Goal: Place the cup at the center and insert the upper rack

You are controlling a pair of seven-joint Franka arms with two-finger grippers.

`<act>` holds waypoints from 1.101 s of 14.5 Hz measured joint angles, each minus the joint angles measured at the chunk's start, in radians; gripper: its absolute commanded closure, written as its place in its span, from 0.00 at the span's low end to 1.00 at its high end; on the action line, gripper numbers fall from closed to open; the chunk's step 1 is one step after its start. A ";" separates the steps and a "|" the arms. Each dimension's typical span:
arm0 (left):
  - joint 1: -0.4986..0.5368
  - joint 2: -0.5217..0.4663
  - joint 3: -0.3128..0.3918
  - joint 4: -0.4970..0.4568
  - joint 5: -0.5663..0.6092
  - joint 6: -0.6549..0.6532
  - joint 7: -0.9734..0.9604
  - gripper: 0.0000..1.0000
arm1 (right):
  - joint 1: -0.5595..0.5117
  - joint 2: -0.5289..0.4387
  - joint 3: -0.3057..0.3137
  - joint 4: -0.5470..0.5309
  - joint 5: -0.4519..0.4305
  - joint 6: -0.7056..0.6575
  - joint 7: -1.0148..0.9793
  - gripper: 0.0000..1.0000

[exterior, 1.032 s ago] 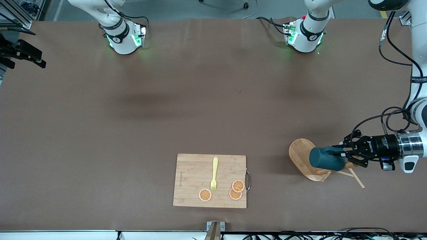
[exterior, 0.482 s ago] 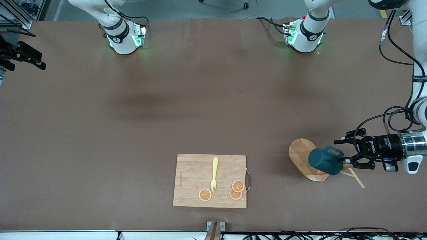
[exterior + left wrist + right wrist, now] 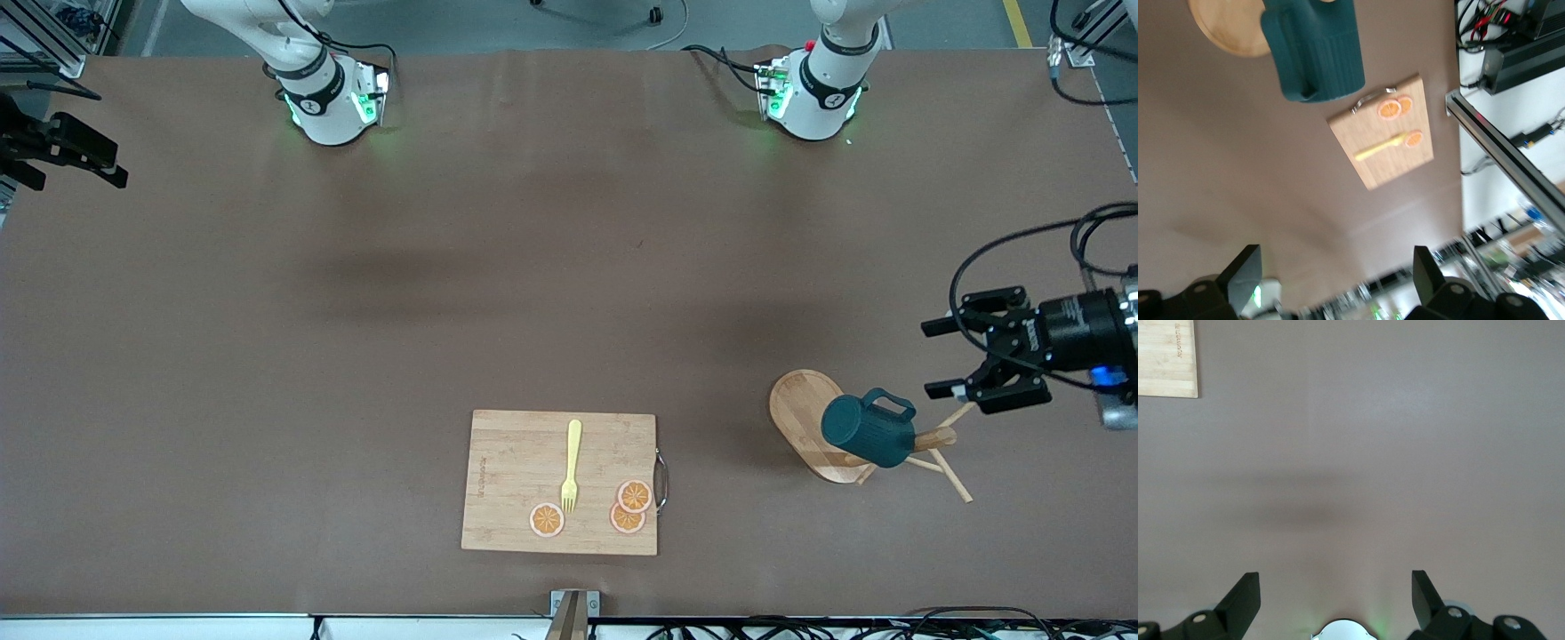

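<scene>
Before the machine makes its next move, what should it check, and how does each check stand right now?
1. Left gripper clear of the cup: ok, jaws open, apart from it.
2. Cup resting steady on the wooden rack: cannot tell; it hangs tilted on the post.
3. Rack standing upright: ok; it stands on its base, pegs off the table.
4. Cutting board with fork out of the way: ok.
5. Right gripper ready: ok, jaws open over bare table.
</scene>
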 measured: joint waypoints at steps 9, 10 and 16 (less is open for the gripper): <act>-0.198 -0.210 -0.011 -0.078 0.486 -0.068 0.311 0.00 | 0.000 -0.008 -0.003 0.000 0.011 -0.002 0.000 0.00; -0.233 -0.243 0.042 -0.108 0.487 -0.071 0.398 0.00 | -0.001 -0.008 -0.003 0.000 0.012 -0.003 0.000 0.00; -0.296 -0.418 0.212 -0.306 0.488 -0.077 0.685 0.00 | -0.001 -0.009 -0.005 0.000 0.012 -0.004 0.000 0.00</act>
